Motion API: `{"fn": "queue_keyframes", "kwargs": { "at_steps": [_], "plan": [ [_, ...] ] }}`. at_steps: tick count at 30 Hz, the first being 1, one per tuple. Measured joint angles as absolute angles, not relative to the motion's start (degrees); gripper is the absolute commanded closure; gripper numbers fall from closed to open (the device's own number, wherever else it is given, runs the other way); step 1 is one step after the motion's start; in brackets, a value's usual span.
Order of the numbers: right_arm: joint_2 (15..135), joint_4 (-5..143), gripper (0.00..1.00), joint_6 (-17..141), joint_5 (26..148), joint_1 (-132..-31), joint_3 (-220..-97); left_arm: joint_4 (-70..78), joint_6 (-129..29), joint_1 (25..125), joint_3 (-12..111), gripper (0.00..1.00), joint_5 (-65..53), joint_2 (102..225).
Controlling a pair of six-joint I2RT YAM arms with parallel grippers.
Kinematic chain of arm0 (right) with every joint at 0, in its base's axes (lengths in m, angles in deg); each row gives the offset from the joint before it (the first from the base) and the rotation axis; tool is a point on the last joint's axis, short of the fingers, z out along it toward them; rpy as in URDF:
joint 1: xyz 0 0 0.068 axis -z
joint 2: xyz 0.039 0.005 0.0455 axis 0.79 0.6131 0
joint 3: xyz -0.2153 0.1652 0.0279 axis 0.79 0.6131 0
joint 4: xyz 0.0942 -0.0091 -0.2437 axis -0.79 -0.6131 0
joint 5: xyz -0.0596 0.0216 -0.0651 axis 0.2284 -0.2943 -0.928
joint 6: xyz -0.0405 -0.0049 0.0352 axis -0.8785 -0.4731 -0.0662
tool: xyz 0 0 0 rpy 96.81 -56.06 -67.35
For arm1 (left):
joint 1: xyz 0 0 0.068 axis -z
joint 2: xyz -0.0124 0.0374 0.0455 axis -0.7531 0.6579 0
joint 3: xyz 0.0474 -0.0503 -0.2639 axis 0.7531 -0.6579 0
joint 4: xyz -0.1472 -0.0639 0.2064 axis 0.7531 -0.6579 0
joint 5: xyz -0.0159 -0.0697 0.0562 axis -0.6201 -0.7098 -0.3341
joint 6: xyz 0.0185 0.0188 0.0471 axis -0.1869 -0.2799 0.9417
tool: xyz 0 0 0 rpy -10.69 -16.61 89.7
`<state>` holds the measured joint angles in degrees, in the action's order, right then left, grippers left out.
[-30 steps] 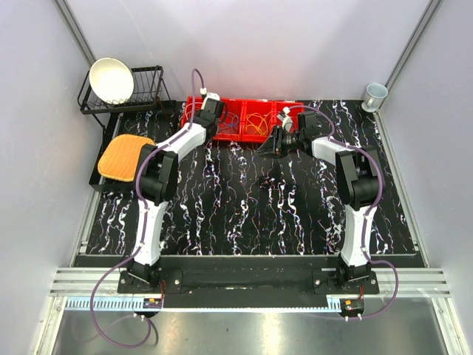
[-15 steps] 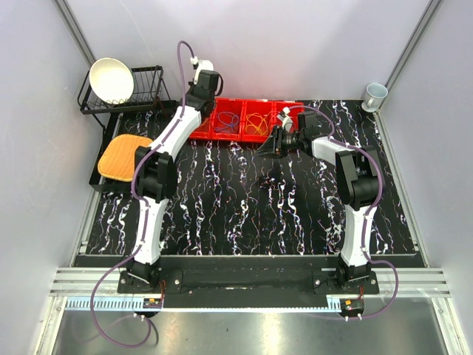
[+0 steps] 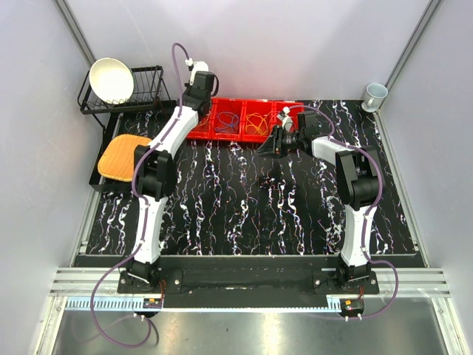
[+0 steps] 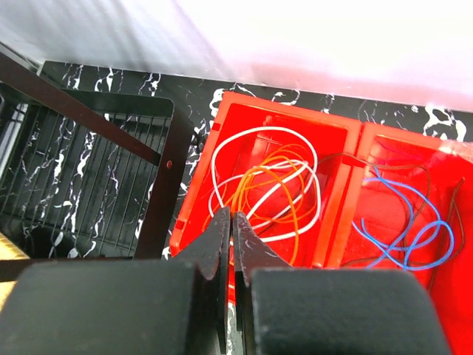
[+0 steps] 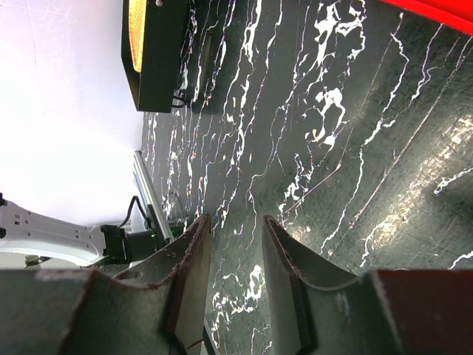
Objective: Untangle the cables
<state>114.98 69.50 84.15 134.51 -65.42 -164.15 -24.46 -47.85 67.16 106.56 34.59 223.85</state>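
The cables lie in a row of red bins [image 3: 284,111] at the back of the table. In the left wrist view, white cable [image 4: 222,148] and orange cable [image 4: 275,183] loops overlap in the left compartment. Blue cable [image 4: 403,222] and a thin dark cable sit in the compartment to its right. Yellow-orange cable [image 3: 256,123] fills the middle bin in the top view. My left gripper [image 4: 231,219] [image 3: 204,95] hangs shut and empty above the near left corner of the bins. My right gripper [image 5: 236,222] [image 3: 266,146] hovers open over the marble table, in front of the bins, holding nothing.
A black dish rack [image 3: 144,89] with a white bowl [image 3: 111,80] stands at the back left; its frame [image 4: 159,185] runs close beside the bins. An orange pad [image 3: 124,157] lies on a black tray at the left. A mug [image 3: 375,94] stands back right.
My left arm has lifted out of the left end of the red bins and pulled back and up, still partly covering that compartment. The right arm has stayed still.
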Motion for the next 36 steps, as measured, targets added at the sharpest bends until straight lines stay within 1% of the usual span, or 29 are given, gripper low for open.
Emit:
{"fn": "queue_keyframes", "kwargs": {
  "at_steps": [12,16,17,20,23,24,31,36],
  "plan": [
    [115.8,69.5,0.61,84.1,134.5,-65.4,-164.9,-22.6,-52.4,63.3,99.2,0.99,31.3,225.0],
    [115.8,69.5,0.61,84.1,134.5,-65.4,-164.9,-22.4,-52.9,63.1,98.6,0.86,30.4,225.1],
    [115.8,69.5,0.61,84.1,134.5,-65.4,-164.9,-22.4,-53.0,63.1,98.6,0.77,30.1,225.1],
    [115.8,69.5,0.61,84.1,134.5,-65.4,-164.9,-22.0,-53.5,63.2,98.3,0.63,29.5,225.1],
    [115.8,69.5,0.61,84.1,134.5,-65.6,-164.9,-21.5,-54.0,63.4,97.3,0.55,29.1,224.9],
    [115.8,69.5,0.61,84.1,134.5,-65.6,-164.9,-21.5,-53.9,63.4,96.9,0.50,29.0,224.7],
    [115.8,69.5,0.61,84.1,134.5,-65.6,-164.9,-21.6,-54.4,64.2,94.3,0.42,28.9,222.2],
    [115.8,69.5,0.61,84.1,134.5,-65.6,-164.9,-21.2,-55.5,65.9,88.7,0.33,29.8,215.3]
  ]
}}
